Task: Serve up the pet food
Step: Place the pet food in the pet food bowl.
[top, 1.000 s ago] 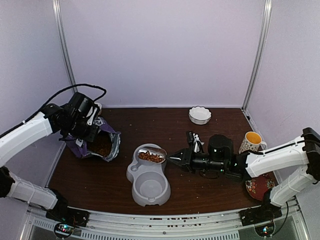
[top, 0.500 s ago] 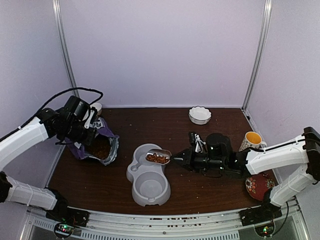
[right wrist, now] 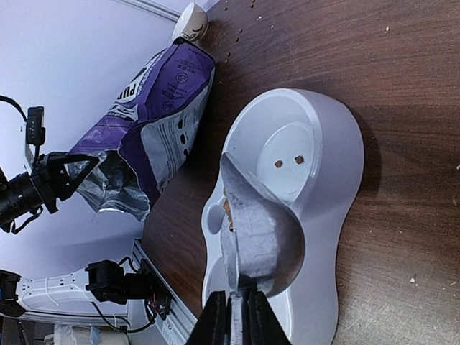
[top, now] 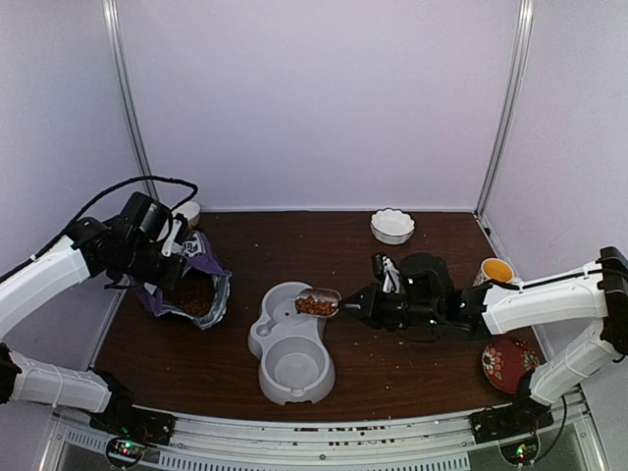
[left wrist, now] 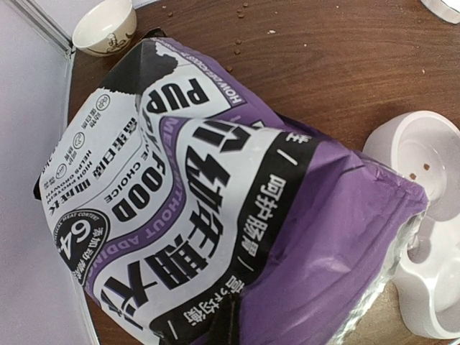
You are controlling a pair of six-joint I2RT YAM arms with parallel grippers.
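**Surface materials and finishes.**

- Table (top: 402,378): dark brown wood-grain top, smooth, with a low sheen.
- Purple bag (left wrist: 215,215): printed plastic film, glossy and creased. At the left of the right wrist view its open mouth shows a silvery, foil-like inner face.
- Double bowl (right wrist: 341,180): pale grey moulded plastic, smooth, satin finish.
- Scoop (right wrist: 262,237): grey metal, dull rather than polished on its underside.
- Kibble (top: 316,305): reddish-brown pellets, dry, matt and rough.
- Scalloped bowl (top: 392,226), upper right of centre in the top view: white, smooth, apparently glazed ceramic.
- Small cup (left wrist: 108,25), upper left of the left wrist view: cream, lightly glossy.
- Right arm (top: 540,299) and left arm (top: 39,280): smooth white plastic shells with matt black joints.
- Walls (top: 314,98): matt pale lilac panels.
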